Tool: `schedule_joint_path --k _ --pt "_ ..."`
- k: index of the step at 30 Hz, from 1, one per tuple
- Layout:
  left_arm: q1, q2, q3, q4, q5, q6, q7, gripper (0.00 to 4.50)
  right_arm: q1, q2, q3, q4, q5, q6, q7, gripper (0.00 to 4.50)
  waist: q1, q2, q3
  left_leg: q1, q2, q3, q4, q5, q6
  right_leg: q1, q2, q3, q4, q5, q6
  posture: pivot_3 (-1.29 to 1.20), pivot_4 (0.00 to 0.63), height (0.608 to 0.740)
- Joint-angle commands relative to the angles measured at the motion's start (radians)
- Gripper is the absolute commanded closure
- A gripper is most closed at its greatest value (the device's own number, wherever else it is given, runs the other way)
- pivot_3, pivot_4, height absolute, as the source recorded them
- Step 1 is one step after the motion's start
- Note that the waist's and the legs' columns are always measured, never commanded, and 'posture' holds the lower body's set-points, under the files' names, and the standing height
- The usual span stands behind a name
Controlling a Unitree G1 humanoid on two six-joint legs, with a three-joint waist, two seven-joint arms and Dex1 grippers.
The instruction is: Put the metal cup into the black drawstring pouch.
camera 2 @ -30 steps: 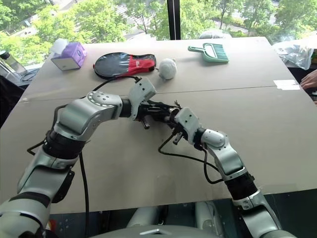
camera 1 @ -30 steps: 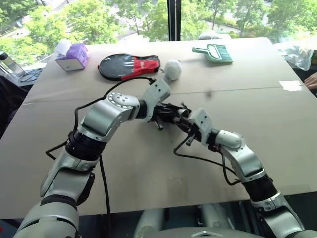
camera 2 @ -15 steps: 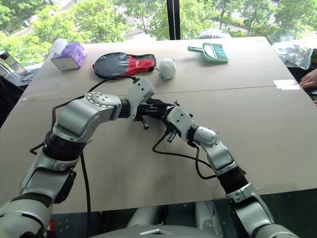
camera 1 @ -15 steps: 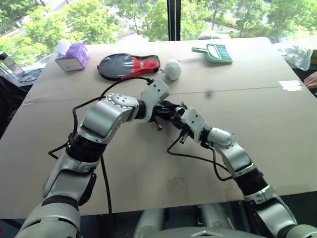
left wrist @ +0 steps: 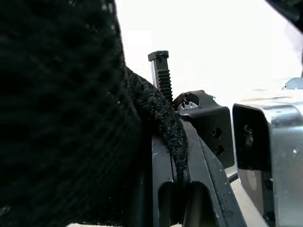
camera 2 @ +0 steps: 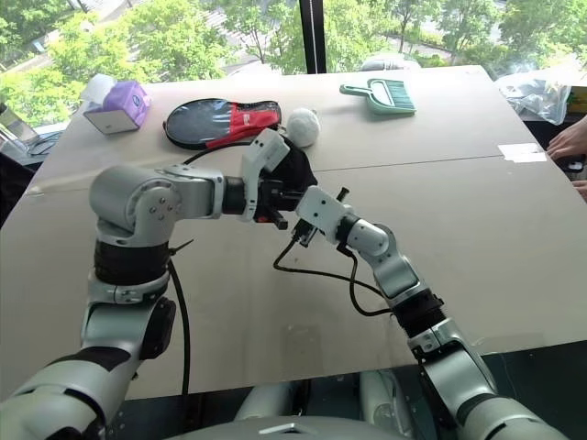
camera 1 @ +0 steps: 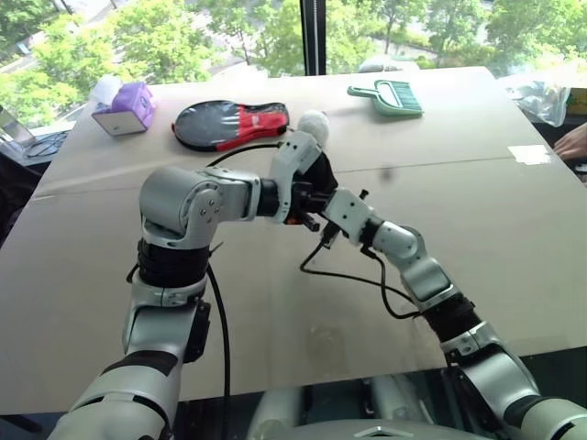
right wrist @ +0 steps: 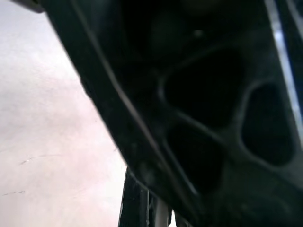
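I see the left gripper (camera 1: 307, 194) clenched on the black drawstring pouch (camera 2: 295, 172), raised above the desk (camera 1: 459, 211). The right gripper (camera 2: 292, 200), clenched, meets it from 5 o'clock.

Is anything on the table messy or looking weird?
Nothing is spilled or broken. The one odd sight: the black drawstring pouch is bunched up off the table, pinched between the left gripper and right gripper.
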Motion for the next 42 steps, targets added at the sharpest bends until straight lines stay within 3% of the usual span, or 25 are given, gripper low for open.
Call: schedule_joint_path --k 1,13,19,22,27,33,42 --pt "-0.009 -0.013 0.040 0.036 -0.019 0.009 0.019 4.50 0.027 -0.007 -0.038 -0.109 0.038 0.016 0.010 4.35 0.002 0.000 0.000 0.000 0.000 0.000 0.000 0.000 0.000 0.000 0.000 0.000 0.000 0.000 0.000 0.00 0.150 0.740" --pt "-0.005 -0.061 0.170 0.199 -0.040 0.021 0.079 4.50 0.284 -0.184 -0.071 -0.583 0.132 0.371 0.117 4.35 0.010 0.000 0.000 0.000 0.000 0.000 0.000 0.000 0.000 0.000 0.000 0.000 0.000 0.000 0.000 0.00 0.150 0.740" --pt "0.023 -0.064 0.130 0.179 -0.047 -0.012 0.076 4.50 0.311 -0.174 -0.114 -0.641 0.208 0.546 0.092 4.35 0.020 0.000 0.000 0.000 0.000 0.000 0.000 0.000 0.000 0.000 -0.001 0.000 0.000 0.000 0.000 0.00 0.150 0.740" --pt "0.023 -0.071 0.138 0.176 -0.052 -0.007 0.082 4.50 0.317 -0.128 -0.168 -0.683 0.317 0.647 0.078 4.35 0.024 0.000 0.000 0.000 0.000 0.000 0.000 0.000 0.000 0.000 -0.001 0.000 0.000 0.000 0.000 0.00 0.150 0.740" --pt "0.009 -0.083 0.146 0.177 -0.052 -0.001 0.095 4.50 0.315 -0.005 -0.247 -0.741 0.500 0.865 0.004 2.13 0.028 0.000 0.000 0.000 0.000 -0.001 0.000 0.000 0.000 0.000 -0.001 0.000 0.000 0.000 0.000 0.00 0.150 0.740" --pt "-0.005 -0.093 0.148 0.186 -0.044 -0.002 0.119 4.50 0.293 0.027 -0.276 -0.765 0.617 1.000 -0.035 2.13 0.029 0.000 0.000 0.000 0.000 -0.001 0.000 0.000 0.000 0.000 -0.001 0.000 0.000 0.000 0.000 0.00 0.150 0.740" --pt "-0.030 -0.113 0.161 0.193 -0.050 0.020 0.148 4.50 0.251 0.031 -0.249 -0.682 0.611 1.017 -0.097 2.13 0.027 0.000 0.000 0.000 0.000 0.000 -0.001 0.000 0.000 0.000 -0.001 0.000 0.000 0.000 0.000 0.00 0.150 0.740"
